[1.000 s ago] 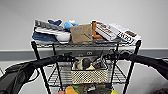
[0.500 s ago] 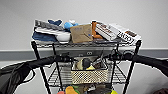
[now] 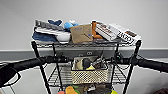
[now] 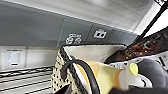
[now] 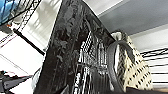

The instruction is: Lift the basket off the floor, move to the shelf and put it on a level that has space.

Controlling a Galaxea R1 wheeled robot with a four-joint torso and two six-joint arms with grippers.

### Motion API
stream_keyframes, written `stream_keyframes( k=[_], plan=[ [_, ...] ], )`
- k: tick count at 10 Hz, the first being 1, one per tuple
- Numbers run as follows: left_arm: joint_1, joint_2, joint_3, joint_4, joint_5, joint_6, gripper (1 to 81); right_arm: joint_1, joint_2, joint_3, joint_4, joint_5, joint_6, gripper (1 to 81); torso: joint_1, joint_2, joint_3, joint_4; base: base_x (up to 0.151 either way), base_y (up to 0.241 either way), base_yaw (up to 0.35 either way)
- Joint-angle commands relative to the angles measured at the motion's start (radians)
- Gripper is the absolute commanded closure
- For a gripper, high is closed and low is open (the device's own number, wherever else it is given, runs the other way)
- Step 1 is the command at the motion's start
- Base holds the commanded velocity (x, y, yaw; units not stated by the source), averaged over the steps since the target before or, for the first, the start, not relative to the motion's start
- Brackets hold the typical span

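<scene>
On the grey wire second-highest tier (image 3: 61, 79) of the tall black wire rack (image 3: 37, 55) sits the cream woven basket (image 3: 89, 75), between my arms (finger state: cannot tell). Loaded with toys, it looks light but flexible; its stiffer end rims seem the best hold.

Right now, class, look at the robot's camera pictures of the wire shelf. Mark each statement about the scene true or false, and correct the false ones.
1. The woven basket sits on the rack's second tier, under the crowded top tier. True.
2. The basket is empty. False: it holds several things, among them a penguin-like soft toy.
3. A brown cardboard box stands on the top tier. True.
4. The basket lies on the carpet. False: it is up at the rack, between the two arms.
5. Wall sockets show behind the basket in the left wrist view. True.
</scene>
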Motion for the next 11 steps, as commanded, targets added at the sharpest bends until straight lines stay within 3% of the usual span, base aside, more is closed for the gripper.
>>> stream_keyframes(
  k=[1,3,6,8,11],
  plan=[
    [-0.107,-0.172,0.188,-0.006,-0.068,-0.101,1.0,0.091,-0.171,0.220,0.024,0.104,0.093,1.0,0.000,0.000,0.000,0.000,0.000,0.000,0.000],
    [-0.063,-0.261,0.300,-0.044,-0.100,-0.304,1.0,0.052,-0.253,0.278,0.048,0.150,0.287,1.0,0.000,0.000,0.000,0.000,0.000,0.000,0.000],
    [0.031,-0.370,0.444,-0.053,-0.172,-0.571,1.0,0.012,-0.375,0.400,0.055,0.156,0.518,1.0,0.000,0.000,0.000,0.000,0.000,0.000,0.000],
    [0.103,-0.433,0.529,-0.050,-0.294,-0.616,1.0,-0.017,-0.431,0.477,0.056,0.195,0.551,1.0,0.000,0.000,0.000,0.000,0.000,0.000,0.000],
    [0.215,-0.545,0.606,-0.043,-0.307,-0.607,1.0,-0.127,-0.513,0.575,0.045,0.198,0.537,1.0,-0.001,0.000,0.001,0.000,0.000,0.000,0.000]
  ],
)
